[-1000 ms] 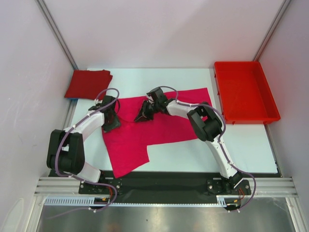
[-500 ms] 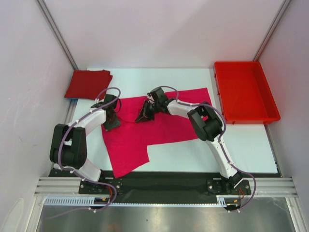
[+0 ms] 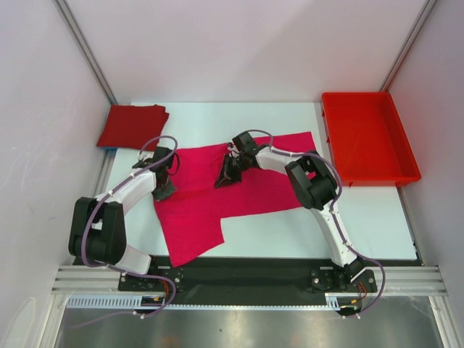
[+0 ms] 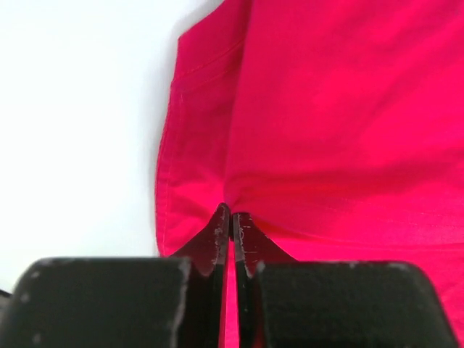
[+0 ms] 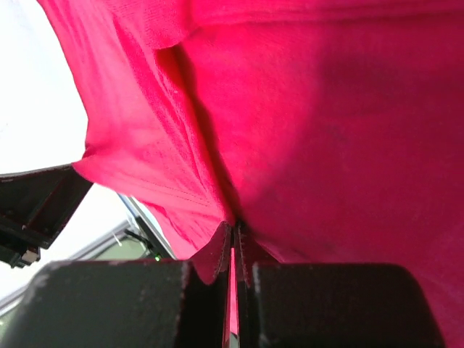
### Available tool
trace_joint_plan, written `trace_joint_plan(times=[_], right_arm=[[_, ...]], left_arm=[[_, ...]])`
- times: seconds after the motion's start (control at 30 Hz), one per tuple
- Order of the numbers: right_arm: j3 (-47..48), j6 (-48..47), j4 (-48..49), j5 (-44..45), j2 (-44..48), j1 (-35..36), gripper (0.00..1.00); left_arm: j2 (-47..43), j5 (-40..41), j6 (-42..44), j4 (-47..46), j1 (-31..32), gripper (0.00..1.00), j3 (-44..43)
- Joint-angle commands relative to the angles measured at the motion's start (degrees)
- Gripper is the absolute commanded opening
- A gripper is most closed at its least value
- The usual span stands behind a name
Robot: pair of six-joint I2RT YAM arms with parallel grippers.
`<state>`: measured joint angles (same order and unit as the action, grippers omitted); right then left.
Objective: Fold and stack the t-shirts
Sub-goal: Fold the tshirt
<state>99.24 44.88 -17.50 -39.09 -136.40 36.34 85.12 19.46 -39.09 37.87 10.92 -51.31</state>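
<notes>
Now L gripper (image 4: 230,216), R gripper (image 5: 233,230) pinch pink tee (image 3: 254,194) by tray (image 3: 370,145).

Overhead I get bright, even, diffuse light; the white tabletop (image 3: 377,217) is nearly washed out and the arms (image 3: 132,187) throw only faint, soft shadows. My left wrist feed blows the tabletop out to blank white. On the right wrist feed a broad shadow dulls the pink shirt (image 5: 326,145), weave sharp only upper left.
</notes>
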Motion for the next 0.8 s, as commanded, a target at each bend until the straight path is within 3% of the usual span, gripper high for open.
trace_joint_plan(times=[0.0,0.23,0.27,0.33,0.43,0.57,0.67,0.77], right_arm=[[1.39,-4.36,-4.56,-1.34,3.42,-0.3,0.02],[1.74,-7.52,-7.19,-1.96,3.42,-0.56,0.17],[2.01,-8.49,-8.16,-1.52,4.03,-0.65,0.2],[3.06,-12.25,-11.83,-0.64,4.91,-1.35,0.31],[4.03,-16.48,-18.16,1.99,8.07,-3.28,0.36],[4.82,-22.55,-22.84,8.31,12.29,-10.47,0.37],[7.27,-26.24,-25.65,14.91,13.61,-15.66,0.39],[10.96,-28.44,-27.59,20.27,13.0,-19.01,0.49]], left_arm=[[-2.59,2.6,-2.21,2.56,0.24,0.06,1.74],[-6.36,1.45,-3.18,4.93,0.33,0.46,3.58],[-7.07,1.63,-3.36,5.28,0.33,0.58,3.58],[-9.69,3.47,-3.88,7.21,0.16,0.68,2.63],[-14.52,6.19,-3.71,9.15,0.24,0.68,0.69],[-20.68,4.63,2.32,2.32,-0.98,0.68,-0.46],[-19.48,-0.64,7.18,-6.56,-3.96,0.68,-1.59],[-14.48,-5.57,10.86,-12.99,-8.1,0.7,-5.44]])
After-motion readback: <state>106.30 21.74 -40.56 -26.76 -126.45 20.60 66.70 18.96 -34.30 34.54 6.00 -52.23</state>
